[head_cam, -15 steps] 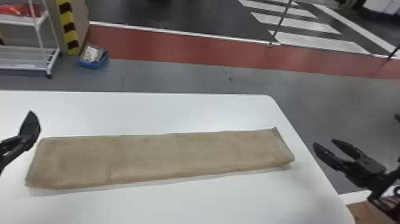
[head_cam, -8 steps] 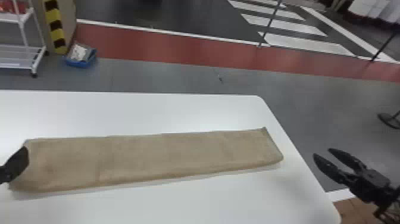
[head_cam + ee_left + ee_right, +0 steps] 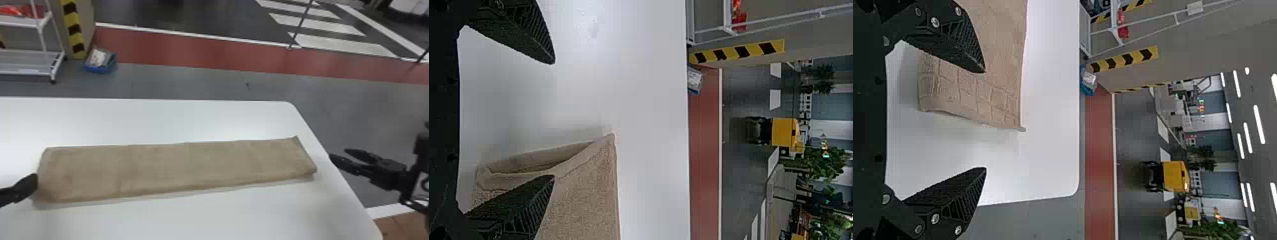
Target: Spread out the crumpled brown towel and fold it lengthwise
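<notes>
Okay, key relation: brown towel (image 3: 178, 166) is a long strip, long axis running left to right across the white table (image 3: 191, 121), roughly along its middle, right end a bit farther out than the left. Left gripper (image 3: 553, 119) is the nearer one, right at the towel's left end by the near corner; the strip extends from there to the robot's right. Right gripper (image 3: 338, 153) is off the other short end, out past the table's side edge in the head view, with a gap to the towel.

Left fingers spread wide, nothing pinched; one finger overlaps the towel end in the left wrist view, contact unclear. Right fingers apart too, holding nothing.

Towel looks spread and folded lengthwise, but the task is still going on. Layers at the left end gape a little, near side not perfectly flush. If a touch-up comes, it's likely the left arm's job: press or square the near-left corner, working along the long axis, not across it. Risk: a finger snags the loose layer and drags the strip askew. Otherwise both arms should just close in on the towel's two short ends.
</notes>
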Action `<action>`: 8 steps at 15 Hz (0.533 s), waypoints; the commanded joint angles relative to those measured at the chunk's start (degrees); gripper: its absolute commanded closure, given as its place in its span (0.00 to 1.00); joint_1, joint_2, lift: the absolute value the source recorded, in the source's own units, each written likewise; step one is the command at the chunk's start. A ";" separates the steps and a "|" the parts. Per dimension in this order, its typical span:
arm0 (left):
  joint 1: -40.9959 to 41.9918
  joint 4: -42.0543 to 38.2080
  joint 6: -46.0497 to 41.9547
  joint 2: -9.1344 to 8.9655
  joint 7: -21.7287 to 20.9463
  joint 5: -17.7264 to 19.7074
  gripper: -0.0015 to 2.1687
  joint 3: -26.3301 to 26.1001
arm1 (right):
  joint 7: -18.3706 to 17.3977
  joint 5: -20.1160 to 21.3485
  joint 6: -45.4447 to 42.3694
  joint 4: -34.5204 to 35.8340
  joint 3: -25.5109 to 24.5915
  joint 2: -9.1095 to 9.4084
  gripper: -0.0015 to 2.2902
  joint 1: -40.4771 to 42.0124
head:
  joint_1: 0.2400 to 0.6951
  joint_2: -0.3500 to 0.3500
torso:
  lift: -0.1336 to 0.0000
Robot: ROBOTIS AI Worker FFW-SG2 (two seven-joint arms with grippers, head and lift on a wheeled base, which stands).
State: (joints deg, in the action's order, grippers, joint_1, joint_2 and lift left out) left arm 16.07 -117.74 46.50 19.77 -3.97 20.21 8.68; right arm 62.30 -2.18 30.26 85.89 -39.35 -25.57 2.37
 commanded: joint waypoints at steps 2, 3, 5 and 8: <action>-0.51 0.05 0.75 -0.08 0.89 0.00 0.03 -0.16 | 1.60 5.70 -2.53 -8.55 5.60 -1.67 0.09 -6.15 | 1.00 0.13 | 0.07; -0.68 0.14 0.75 -0.17 0.89 0.00 0.03 -0.16 | 1.60 5.79 -4.46 -10.66 6.48 -2.20 0.09 -6.94 | 1.00 0.14 | 0.07; -1.39 0.32 0.75 -0.26 1.59 -0.09 0.03 -0.60 | 1.68 5.79 -6.57 -13.21 7.89 -2.46 0.09 -7.91 | 1.00 0.15 | 0.07; -3.06 0.58 1.10 -0.43 2.12 0.00 0.03 -0.86 | 2.47 5.52 -6.92 -13.65 8.42 -2.46 0.09 -8.53 | 1.00 0.17 | 0.07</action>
State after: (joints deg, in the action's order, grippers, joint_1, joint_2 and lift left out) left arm 13.84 -117.20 47.28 19.38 -1.93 20.19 7.94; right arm 64.54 3.50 23.46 72.39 -31.26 -28.05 -5.93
